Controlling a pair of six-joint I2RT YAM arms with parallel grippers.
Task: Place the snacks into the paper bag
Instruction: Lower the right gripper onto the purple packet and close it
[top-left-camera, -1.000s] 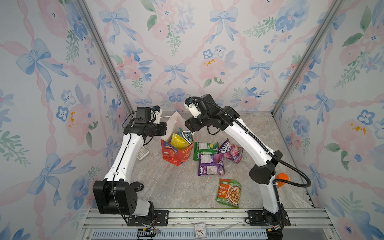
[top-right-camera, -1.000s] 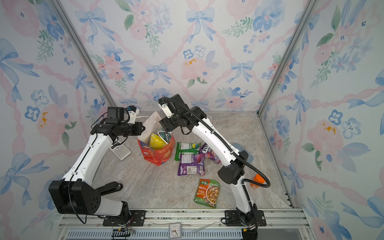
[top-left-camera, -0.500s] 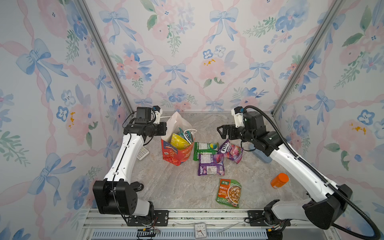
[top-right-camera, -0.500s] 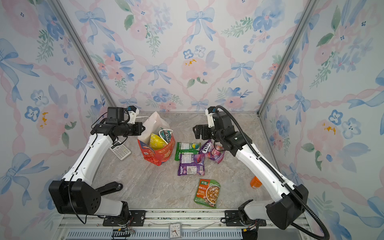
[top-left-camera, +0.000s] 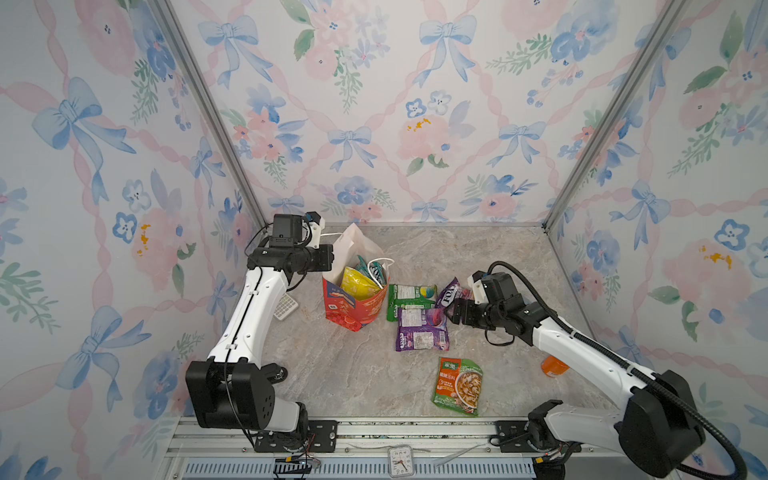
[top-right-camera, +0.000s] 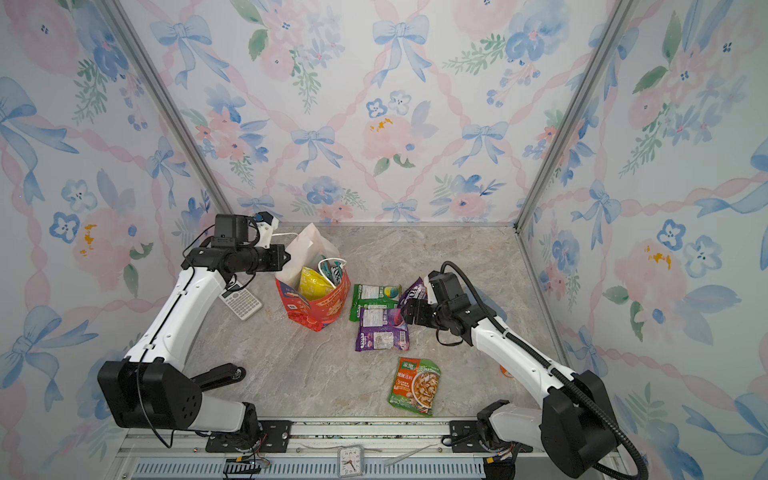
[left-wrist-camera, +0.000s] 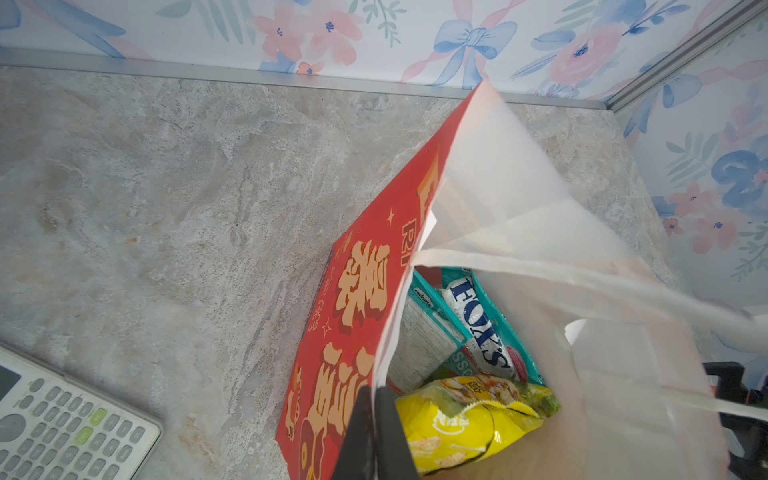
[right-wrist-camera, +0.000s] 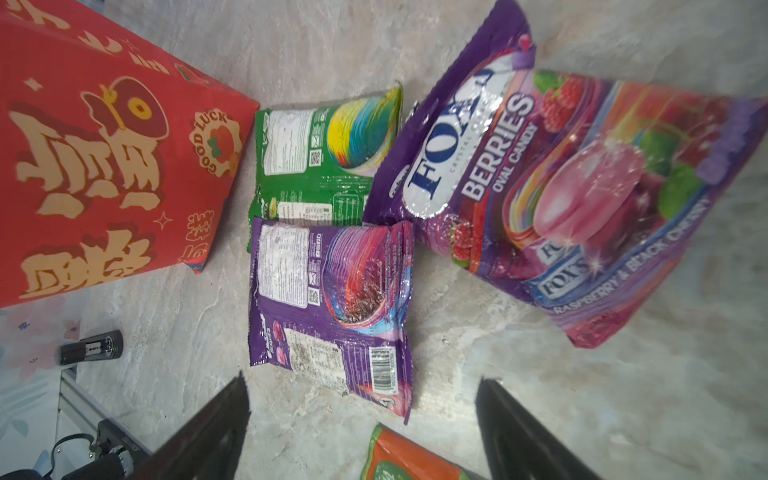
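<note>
The red paper bag (top-left-camera: 353, 309) stands upright and open left of centre. My left gripper (left-wrist-camera: 376, 415) is shut on its left rim. Inside it lie a yellow packet (left-wrist-camera: 465, 419) and teal packets (left-wrist-camera: 478, 324). Right of the bag, a green packet (top-left-camera: 411, 296), a small purple packet (right-wrist-camera: 332, 299) and a larger purple Fox's Berries packet (right-wrist-camera: 561, 191) lie on the table. An orange-and-green packet (top-left-camera: 459, 386) lies nearer the front. My right gripper (right-wrist-camera: 361, 415) is open and empty, hovering low just right of the small purple packet (top-left-camera: 422, 328).
A grey calculator (top-left-camera: 286, 306) lies left of the bag under the left arm. An orange-capped bottle (top-left-camera: 555, 365) stands behind the right arm near the right wall. A small clock (top-left-camera: 401, 459) sits on the front rail.
My right arm has swung away from above the bag's mouth, out to the right and down beside the purple packets. The left arm and the bag have not moved.
</note>
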